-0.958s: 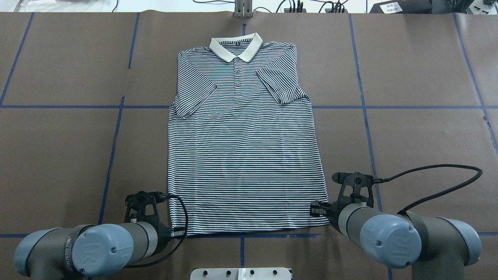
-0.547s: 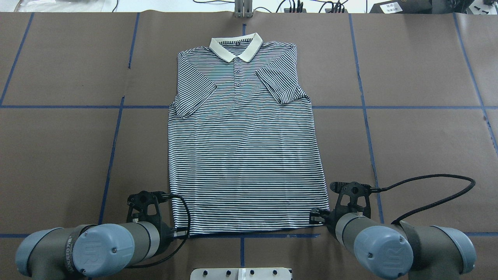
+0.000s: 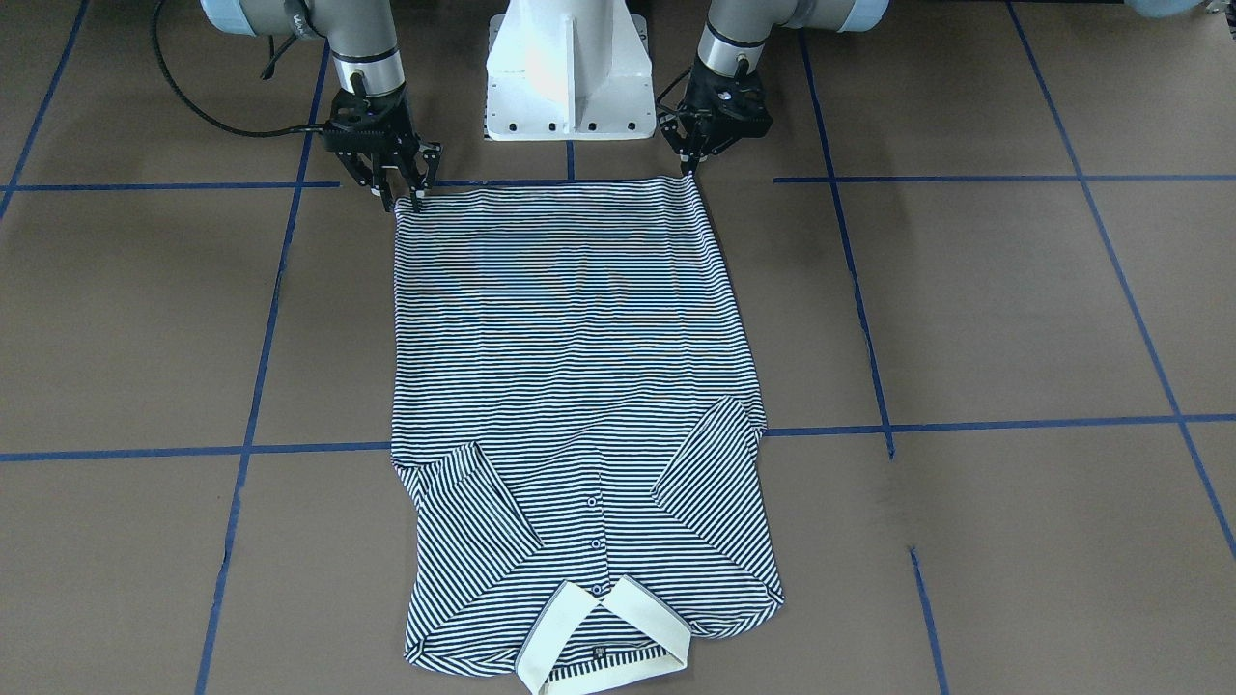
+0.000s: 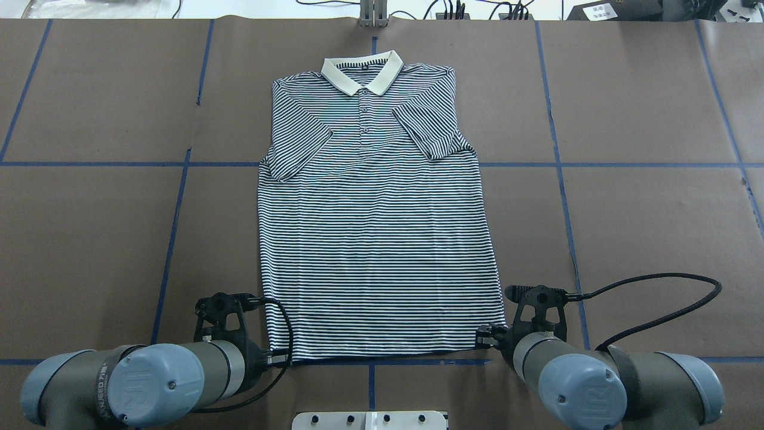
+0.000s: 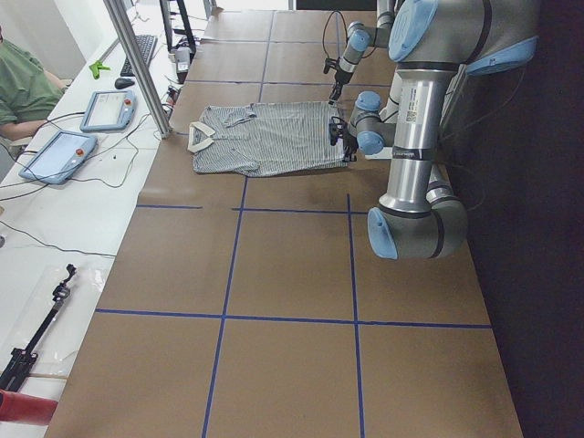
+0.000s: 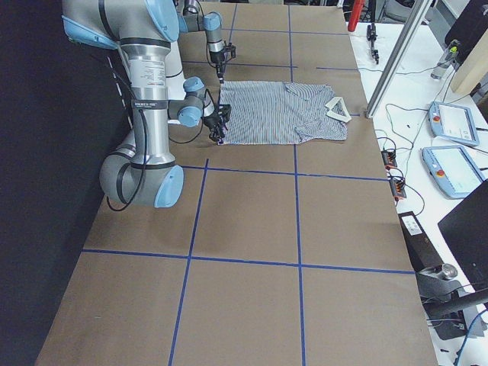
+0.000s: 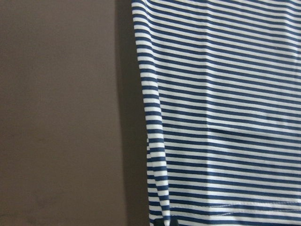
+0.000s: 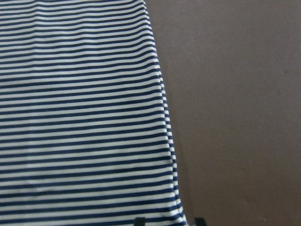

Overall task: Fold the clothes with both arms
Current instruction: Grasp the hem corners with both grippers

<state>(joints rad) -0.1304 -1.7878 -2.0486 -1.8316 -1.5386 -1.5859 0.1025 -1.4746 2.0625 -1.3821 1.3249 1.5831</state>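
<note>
R gripper has its two black fingers spread, tips low over the table at one hem corner of the striped polo shirt. On the R wrist cam you see a tip on either side of that corner, w/ nothing clamped. L gripper points down right at the opposite hem corner; its fingers are together. Both wrists angle steeply down. R arm and L arm reach down from the base side. The hem runs straight btwn the two grippers, and the white pedestal stands just behind them. Ahead of the grippers the shirt lies flat, buttons up, both sleeves folded in over the chest, cream collar at the end farthest from them.
</note>
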